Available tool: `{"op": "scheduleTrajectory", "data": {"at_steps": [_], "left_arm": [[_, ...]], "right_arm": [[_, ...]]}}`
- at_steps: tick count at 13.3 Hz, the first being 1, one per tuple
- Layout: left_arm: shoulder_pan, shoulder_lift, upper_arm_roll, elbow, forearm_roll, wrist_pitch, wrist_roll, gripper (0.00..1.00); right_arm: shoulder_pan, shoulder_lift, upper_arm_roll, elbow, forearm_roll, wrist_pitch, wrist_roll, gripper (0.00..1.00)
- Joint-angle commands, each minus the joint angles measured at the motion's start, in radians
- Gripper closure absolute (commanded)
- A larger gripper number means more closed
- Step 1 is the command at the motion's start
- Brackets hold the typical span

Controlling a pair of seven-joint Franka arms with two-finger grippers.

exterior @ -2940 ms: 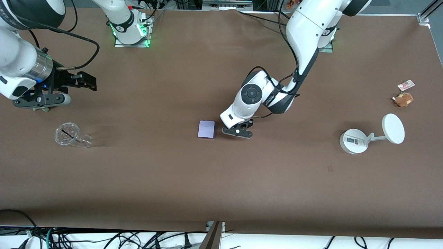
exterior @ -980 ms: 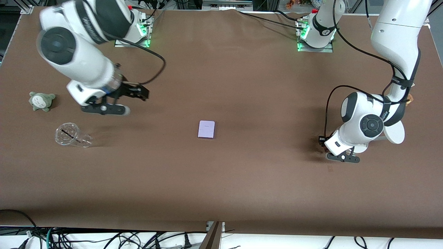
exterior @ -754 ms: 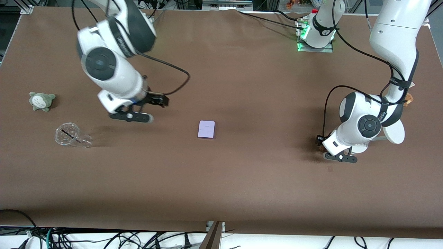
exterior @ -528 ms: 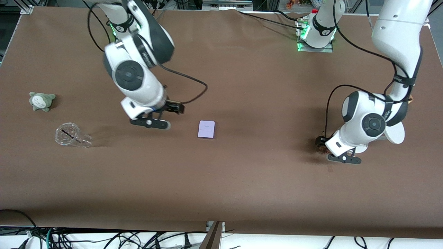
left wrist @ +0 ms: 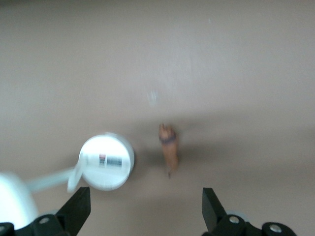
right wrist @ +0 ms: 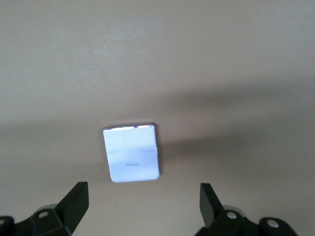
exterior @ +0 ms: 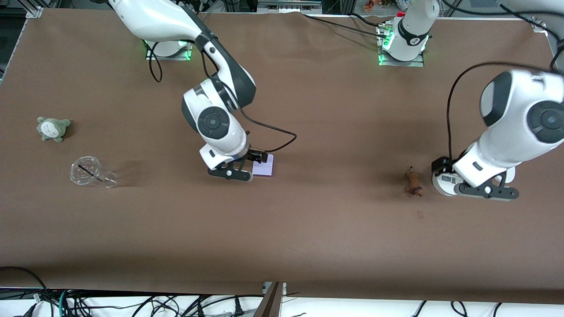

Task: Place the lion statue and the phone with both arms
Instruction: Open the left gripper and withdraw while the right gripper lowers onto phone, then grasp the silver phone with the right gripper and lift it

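Swinging my wide-jawed right gripper (exterior: 249, 169) over the phone (exterior: 264, 166), left gripper (exterior: 484, 190) wide beside lion statue (exterior: 413, 183), risking a misaligned grasp.

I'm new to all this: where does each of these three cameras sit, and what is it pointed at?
Front view: high across the table, facing both arms; shows the right gripper over the phone and the left gripper over the white stand.
Left wrist view: looks down past its open fingertips at the lion statue and stand.
Right wrist view: looks down past open fingertips at the phone.
Shared: front and right wrist both show the phone.
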Motion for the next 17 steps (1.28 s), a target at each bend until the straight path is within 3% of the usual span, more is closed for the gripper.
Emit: {"op": "scheduleTrajectory", "data": {"at_steps": [1,5,8,10,17], "left_arm": [[-0.026,-0.028,0.007,0.093,-0.047,-0.136,0.012,0.0],[-0.123,-0.198,0.194,-0.028,-0.199,-0.139,0.013,0.0],[-0.156,-0.294,0.204,-0.144,-0.155,-0.104,0.01,0.0],[-0.163,-0.308,0.202,-0.151,-0.1,-0.108,0.013,0.0],[-0.158,-0.308,0.198,-0.134,-0.104,-0.141,0.013,0.0]], "right_arm": [[0.026,0.073,-0.003,0.037,0.011,0.072,-0.058,0.0],[0.049,0.132,-0.005,0.036,0.005,0.138,-0.047,0.0],[0.049,0.155,-0.005,0.031,-0.004,0.139,-0.049,0.0],[0.049,0.171,-0.005,0.031,-0.029,0.141,-0.047,0.0],[0.049,0.21,-0.005,0.03,-0.03,0.195,-0.047,0.0]]}}
